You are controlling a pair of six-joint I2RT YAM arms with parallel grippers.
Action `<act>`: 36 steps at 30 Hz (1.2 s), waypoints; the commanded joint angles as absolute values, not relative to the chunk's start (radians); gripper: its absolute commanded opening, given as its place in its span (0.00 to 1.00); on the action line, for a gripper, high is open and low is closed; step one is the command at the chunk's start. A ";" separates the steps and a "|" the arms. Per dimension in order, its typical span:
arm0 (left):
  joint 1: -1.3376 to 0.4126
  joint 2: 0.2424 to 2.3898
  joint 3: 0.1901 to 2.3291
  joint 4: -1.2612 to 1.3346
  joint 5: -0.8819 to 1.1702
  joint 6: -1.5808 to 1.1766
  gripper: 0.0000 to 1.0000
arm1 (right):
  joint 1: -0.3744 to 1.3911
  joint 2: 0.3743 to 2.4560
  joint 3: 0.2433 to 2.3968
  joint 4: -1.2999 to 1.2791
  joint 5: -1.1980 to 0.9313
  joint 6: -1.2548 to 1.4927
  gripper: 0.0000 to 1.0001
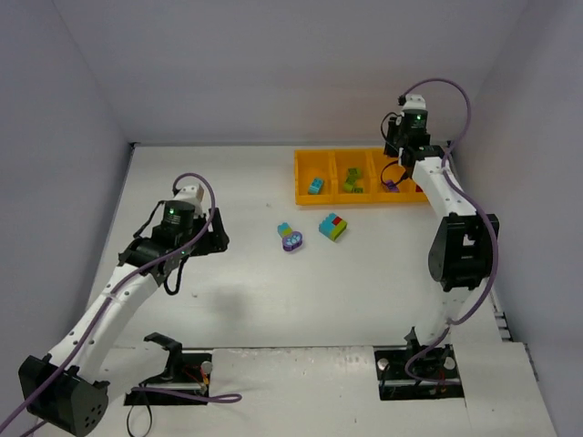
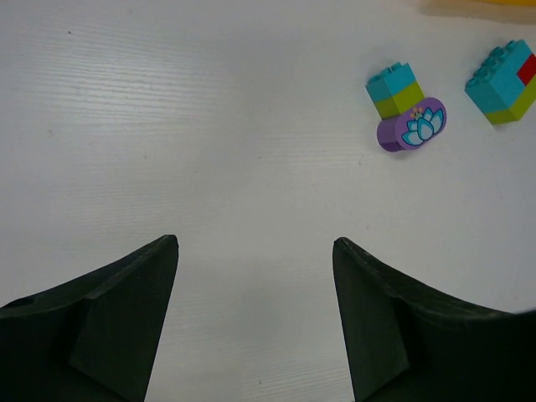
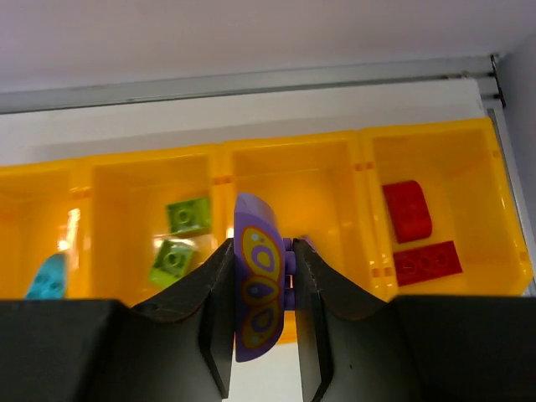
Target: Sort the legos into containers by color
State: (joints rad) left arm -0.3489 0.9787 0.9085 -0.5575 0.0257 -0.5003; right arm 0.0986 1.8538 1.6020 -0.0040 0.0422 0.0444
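Observation:
My right gripper [image 3: 262, 247] is shut on a purple lego [image 3: 255, 285] with a yellow butterfly print, held on edge just in front of the third compartment of the orange-yellow containers tray [image 3: 360, 144]. Overhead, that gripper [image 1: 393, 176] hangs at the tray [image 1: 301, 177]. Inside lie a teal brick [image 3: 48, 275], two lime bricks [image 3: 188, 215] and two red bricks [image 3: 407, 209]. Two multicolour clusters sit on the table: teal, lime and purple [image 2: 406, 111], and teal, red and lime [image 2: 505, 82]. My left gripper [image 2: 255, 243] stands open over bare table, left of them.
The tray stands against the back right of the white table, close to the rear wall [image 1: 273, 91] and the right wall. The two clusters [image 1: 290, 238] [image 1: 333, 227] lie mid-table between the arms. The arm bases [image 1: 173, 382] sit at the near edge.

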 commanded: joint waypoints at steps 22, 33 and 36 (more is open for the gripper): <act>-0.502 1.229 1.038 -0.353 0.000 -0.604 0.68 | 0.308 1.656 1.351 0.100 -0.121 0.055 0.84; -0.488 1.279 1.088 -0.359 0.009 -0.655 0.68 | 0.660 1.652 1.151 0.124 -0.003 0.117 1.00; -0.480 1.272 1.083 -0.377 0.009 -0.660 0.68 | 0.696 1.704 1.146 0.129 0.049 0.147 1.00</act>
